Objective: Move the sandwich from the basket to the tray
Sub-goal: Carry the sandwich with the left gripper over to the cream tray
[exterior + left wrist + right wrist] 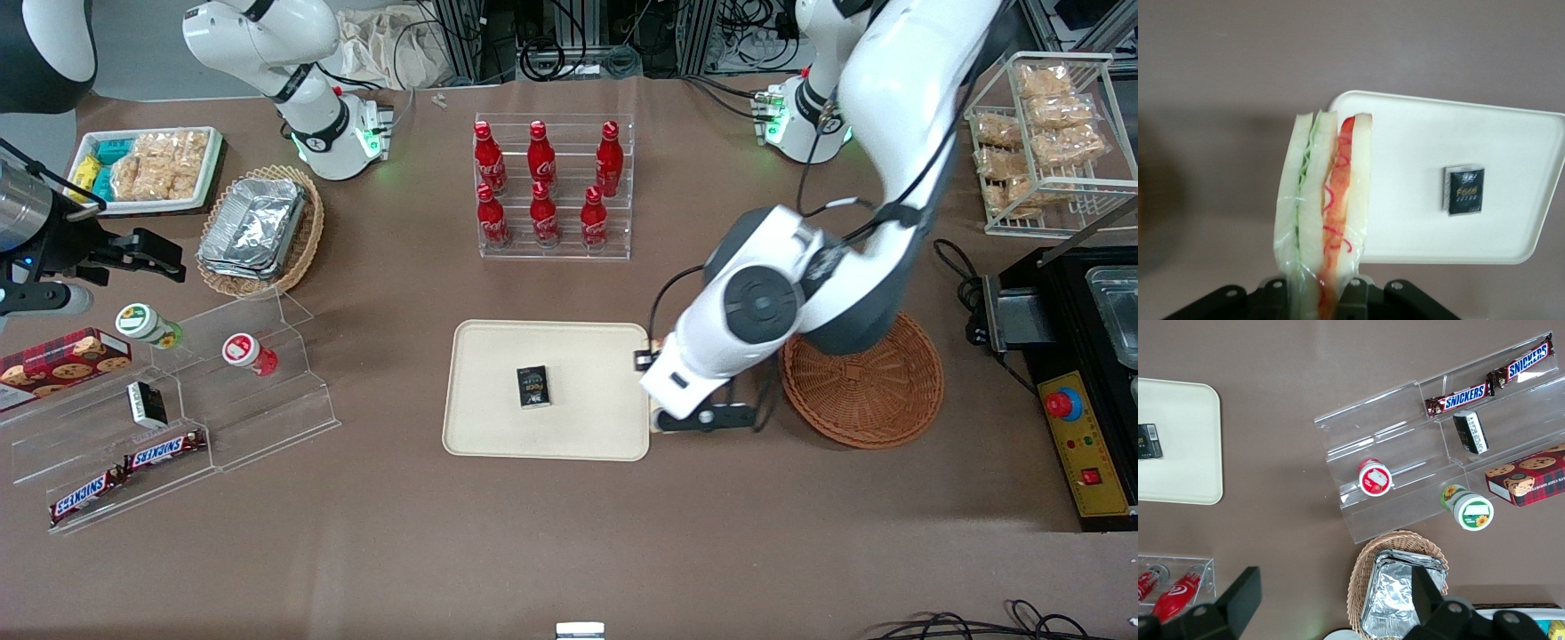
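Observation:
My left gripper (711, 416) hangs above the table between the tray (498, 427) and the round reddish-brown basket (876, 400), close to the tray's edge. In the left wrist view the gripper (1321, 293) is shut on the sandwich (1325, 200), a wrapped wedge of white bread with a green and orange-red filling edge. The sandwich hangs beside the cream tray (1418, 167), over the tablecloth at its corner. In the front view the arm hides almost all of the sandwich. The part of the basket that shows holds nothing.
A small black box (533, 387) lies on the tray. A clear rack of red bottles (551, 187) stands farther from the front camera. An acrylic shelf with snacks (178, 418) and an oval basket of foil containers (258, 231) lie toward the parked arm's end. A black appliance (1076, 356) stands beside the basket.

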